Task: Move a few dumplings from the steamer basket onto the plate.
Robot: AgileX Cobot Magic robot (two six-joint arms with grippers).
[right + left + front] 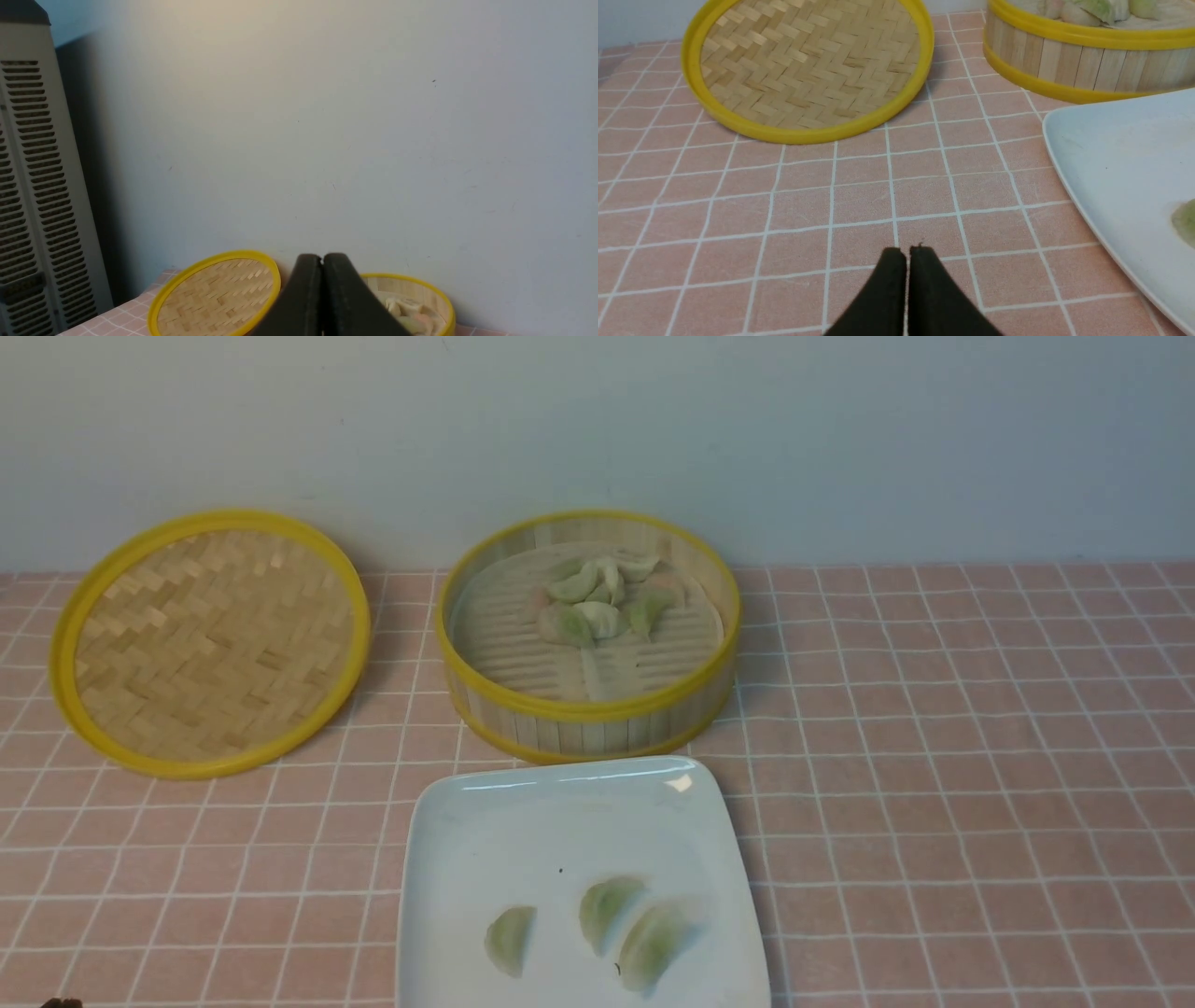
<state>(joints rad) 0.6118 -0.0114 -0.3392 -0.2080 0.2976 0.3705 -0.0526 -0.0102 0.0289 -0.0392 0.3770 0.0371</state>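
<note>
The steamer basket [590, 709] stands at the back centre with several pale green and whitish dumplings [602, 602] piled inside. The white square plate [523, 831] lies in front of it with three dumplings [607, 910] along its near side. Neither gripper shows in the front view. In the left wrist view my left gripper [906, 252] is shut and empty, low over the pink tiled cloth, left of the plate [1120, 154] and the basket [1064, 60]. In the right wrist view my right gripper [321, 257] is shut and empty, raised, facing the wall above the basket [420, 298].
The shallow woven lid [210, 639] with its yellow rim lies at the back left, also in the left wrist view [808, 70] and the right wrist view [217, 296]. A grey louvred appliance [32, 186] stands beyond the table's left side. A pale wall backs the table.
</note>
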